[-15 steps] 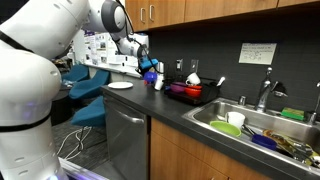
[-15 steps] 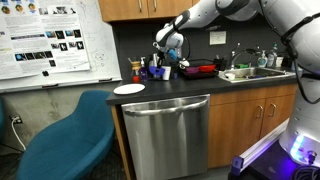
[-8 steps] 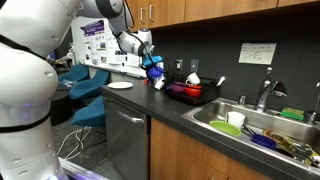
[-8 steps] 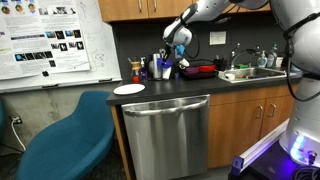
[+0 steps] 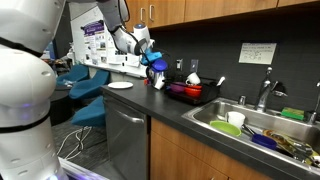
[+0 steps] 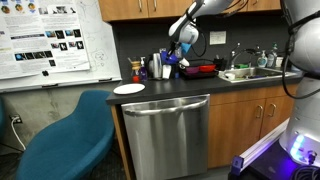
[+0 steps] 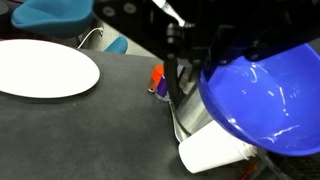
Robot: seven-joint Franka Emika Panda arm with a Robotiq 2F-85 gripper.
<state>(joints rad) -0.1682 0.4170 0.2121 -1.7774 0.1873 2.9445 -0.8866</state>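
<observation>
Gripper [image 7: 196, 62] clenched on the rim of a blue bowl [image 7: 262, 95], held in the air above a dark kitchen counter [image 7: 90, 130].

In the wrist view the bowl hangs at right with its hollow turned toward the camera. Below it a white cup [image 7: 212, 152] stands against a metal container [image 7: 184, 112]. A small orange item [image 7: 157, 80] stands just behind these, and a white plate [image 7: 45, 68] sits well apart to the left. In an exterior view the bowl hovers clear of the counter, near a red dish [image 5: 186, 91], with a loaded sink [image 5: 215, 117] farther along.
</observation>
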